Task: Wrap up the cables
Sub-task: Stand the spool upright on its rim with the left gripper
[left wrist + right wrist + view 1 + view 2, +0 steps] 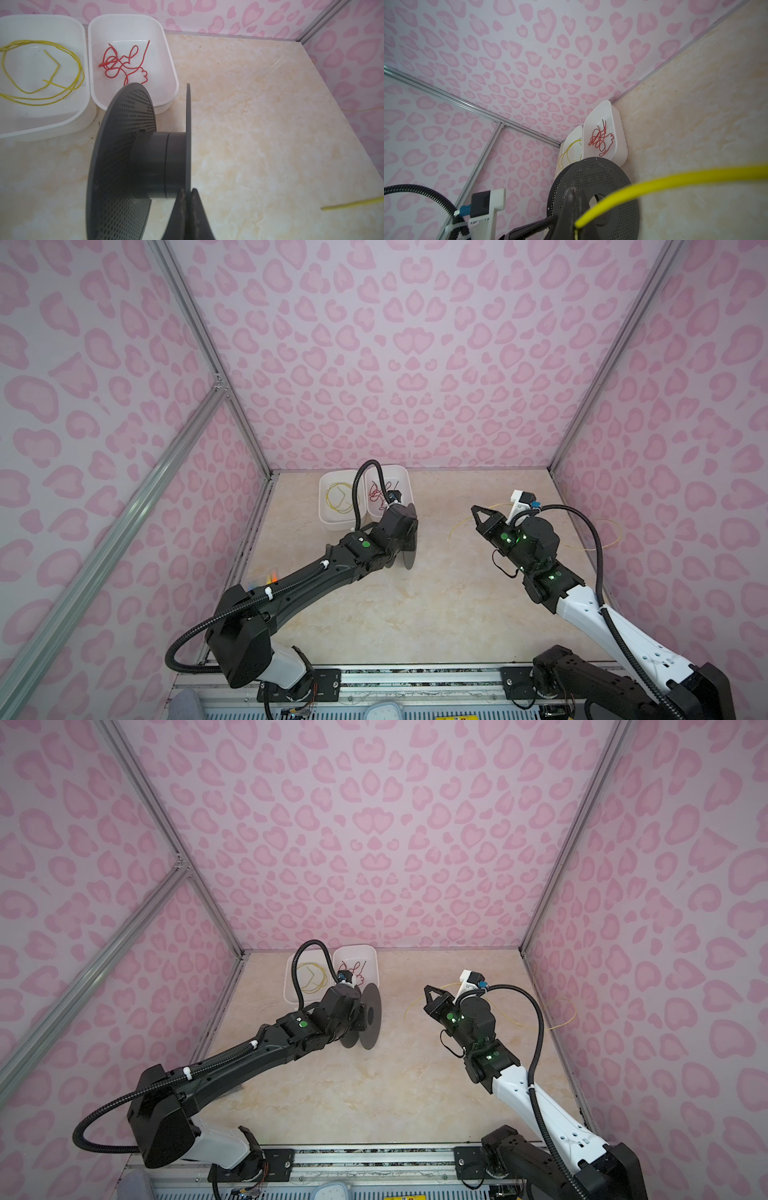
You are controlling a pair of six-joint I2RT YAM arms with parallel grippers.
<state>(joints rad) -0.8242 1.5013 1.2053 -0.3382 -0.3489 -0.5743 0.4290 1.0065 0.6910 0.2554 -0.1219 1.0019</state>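
Grey spool (368, 1017) stands on edge on the marble worktop (374, 1094), and the left hand (188, 193) is pinched narrow on the rim of its thin flange. The core looks bare in the left wrist view.

Just behind the spool, against the back wall, two white bins sit side by side and touching. The left bin (84, 52) holds coiled yellow cables (79, 68), the right bin (170, 68) a tangle of red wire (122, 64). In both top views the left arm's black hose (358, 489) arcs over those bins and its wrist covers part of the red one.

Right of the spool, across a strip of bare worktop, the right hand (476, 510) is closed on one end of the loose yellow cable (611, 531). That cable trails away from the spool in a wide loop that runs out to the right wall's edge.

In front of the spool the worktop is open all the way to the arm bases.
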